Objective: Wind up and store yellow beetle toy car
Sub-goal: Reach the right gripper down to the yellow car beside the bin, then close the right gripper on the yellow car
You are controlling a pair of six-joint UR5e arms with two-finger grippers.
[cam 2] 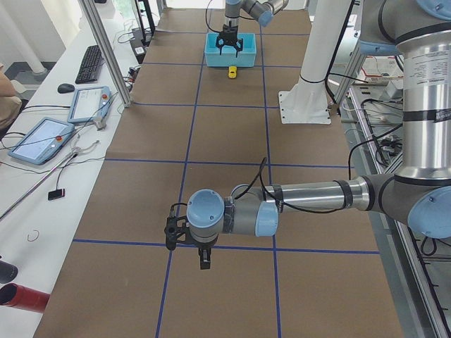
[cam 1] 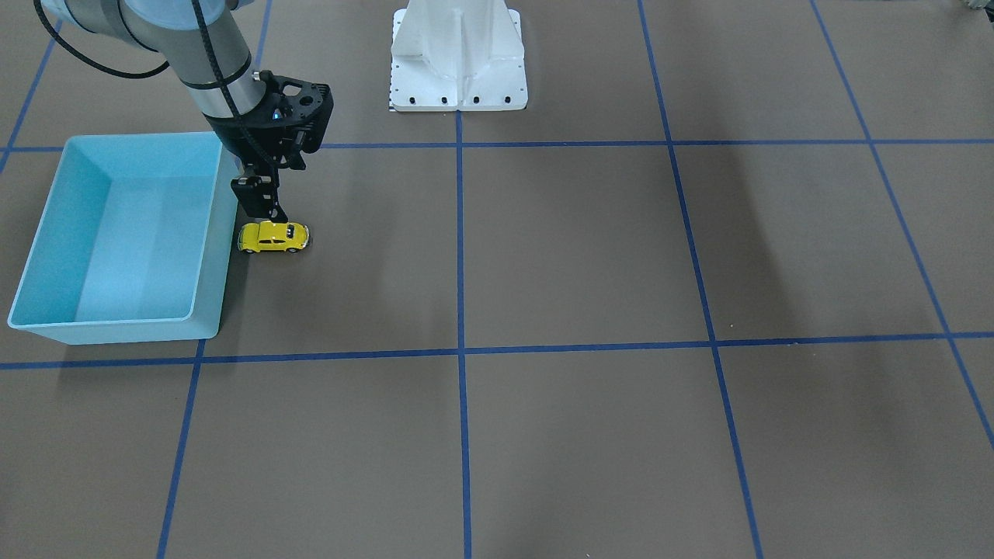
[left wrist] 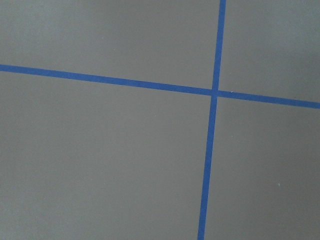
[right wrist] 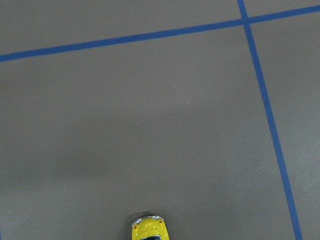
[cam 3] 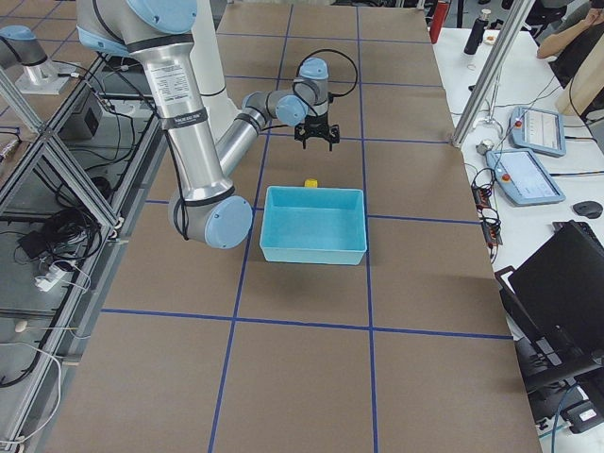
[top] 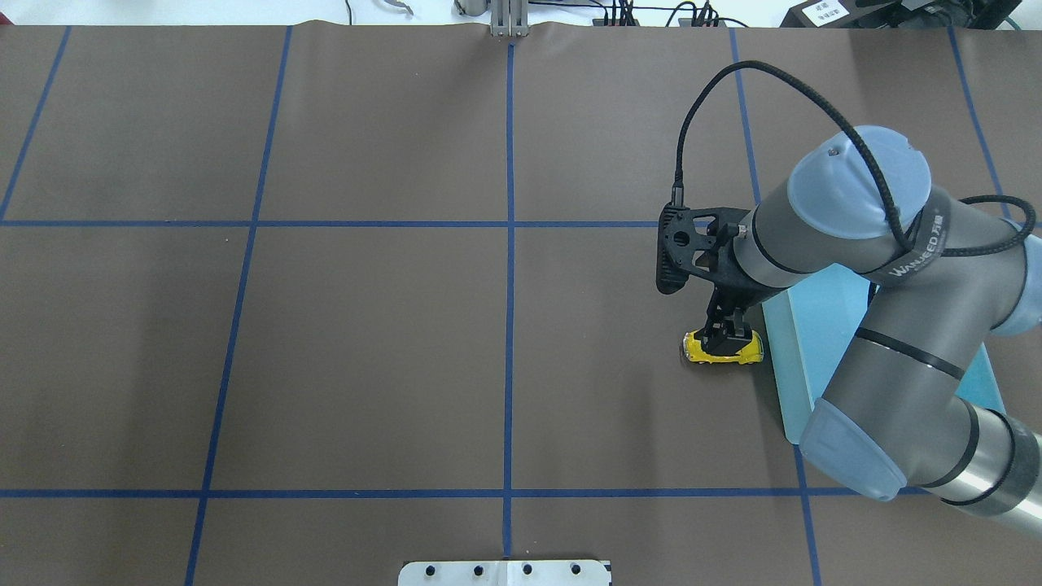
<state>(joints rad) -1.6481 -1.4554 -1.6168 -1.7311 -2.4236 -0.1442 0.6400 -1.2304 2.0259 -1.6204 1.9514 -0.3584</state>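
Overhead exterior: yellow toy car (top: 724, 353) beneath right pincer (top: 728, 332).

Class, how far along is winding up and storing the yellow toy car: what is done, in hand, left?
Done: nothing visible; the light blue bin is empty. In hand: the right gripper is open above the yellow beetle toy car, on the table beside the bin; nothing held. Left: probably winding, then putting it in the bin.
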